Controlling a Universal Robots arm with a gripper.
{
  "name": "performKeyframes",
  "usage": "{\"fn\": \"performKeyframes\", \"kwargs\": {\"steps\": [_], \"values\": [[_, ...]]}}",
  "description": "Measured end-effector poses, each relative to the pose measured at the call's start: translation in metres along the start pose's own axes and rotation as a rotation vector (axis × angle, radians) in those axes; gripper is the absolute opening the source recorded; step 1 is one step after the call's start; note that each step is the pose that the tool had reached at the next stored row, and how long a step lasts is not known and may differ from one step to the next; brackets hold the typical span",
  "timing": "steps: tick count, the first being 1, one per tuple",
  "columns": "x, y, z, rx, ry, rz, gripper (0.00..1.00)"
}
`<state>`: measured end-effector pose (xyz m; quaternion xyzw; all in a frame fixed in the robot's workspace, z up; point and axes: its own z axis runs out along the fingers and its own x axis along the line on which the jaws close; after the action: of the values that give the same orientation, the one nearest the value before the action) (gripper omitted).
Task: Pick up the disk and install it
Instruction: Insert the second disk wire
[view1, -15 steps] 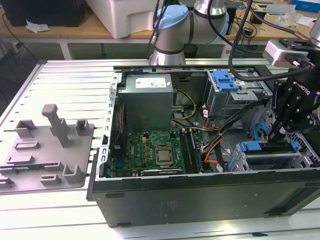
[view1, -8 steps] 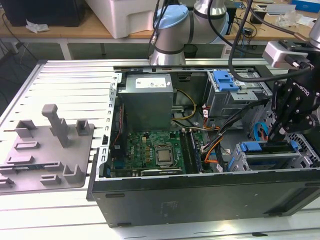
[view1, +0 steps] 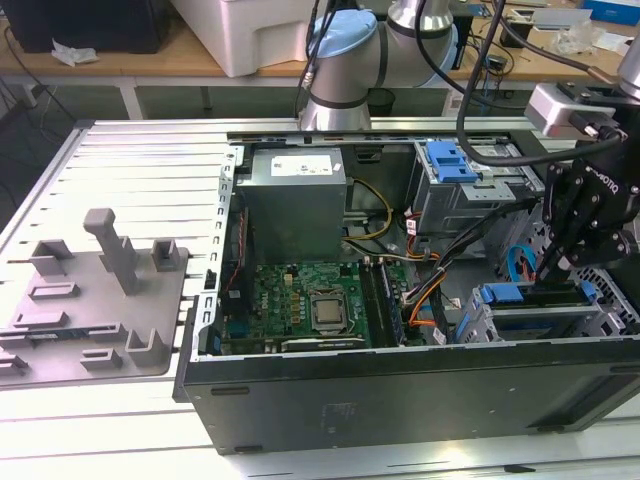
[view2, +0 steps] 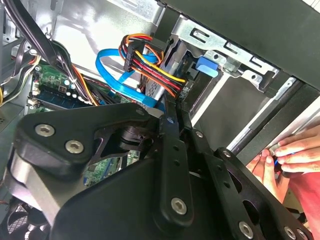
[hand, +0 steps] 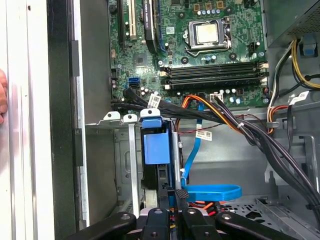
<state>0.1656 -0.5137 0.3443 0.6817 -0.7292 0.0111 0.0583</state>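
The disk (view1: 525, 294) lies in the drive cage (view1: 480, 325) at the front corner of the open computer case, on the exterior view's right. Its blue carrier frame shows along the top. In the first wrist view the disk (hand: 152, 145) stands on edge inside the cage, blue frame facing the camera. My gripper (view1: 553, 270) hangs directly over it. Its fingertips sit close together at the disk's cable end (hand: 174, 192), with something thin between them. In the second wrist view the gripper (view2: 176, 112) points at the cage beside a bundle of coloured power wires (view2: 150, 57).
A blue data cable (hand: 212, 191) loops beside the cage, and black cable bundles (hand: 250, 135) cross toward the motherboard (view1: 310, 300). A grey power-supply box (view1: 295, 195) and an upper bay with a blue latch tab (view1: 450, 160) stand behind. A person's hands hold a small thing beyond the case edge.
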Motion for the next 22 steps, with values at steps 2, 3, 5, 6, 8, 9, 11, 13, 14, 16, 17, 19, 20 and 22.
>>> {"fn": "performKeyframes", "kwargs": {"steps": [2,3,5,6,8,9,11,13,14,16,17,19,20,22], "values": [[0.0004,0.0000,0.0006,0.0000,0.0001,0.000,0.16],[0.0006,-0.0001,0.0007,0.0000,0.0000,0.000,0.16],[0.0006,0.0000,0.0007,0.0001,0.0000,0.000,0.16],[0.0006,0.0000,0.0007,0.0002,0.0000,0.000,0.16],[0.0006,0.0001,0.0007,0.0003,0.0000,0.000,0.16],[0.0007,0.0001,0.0007,0.0003,0.0000,0.000,0.16],[0.0005,0.0001,0.0007,0.0005,0.0000,0.000,0.16],[-0.0001,0.0002,0.0007,0.0005,-0.0001,0.000,0.16],[-0.0003,0.0003,0.0006,0.0005,0.0000,0.000,0.16],[-0.0009,0.0003,0.0005,0.0005,0.0000,0.000,0.16],[-0.0010,0.0004,0.0005,0.0005,0.0000,0.000,0.16],[-0.0011,0.0006,0.0004,0.0006,0.0000,0.000,0.16],[-0.0010,0.0012,0.0005,0.0007,-0.0001,0.000,0.16],[-0.0010,0.0020,0.0005,0.0010,0.0000,-0.001,0.16]]}}
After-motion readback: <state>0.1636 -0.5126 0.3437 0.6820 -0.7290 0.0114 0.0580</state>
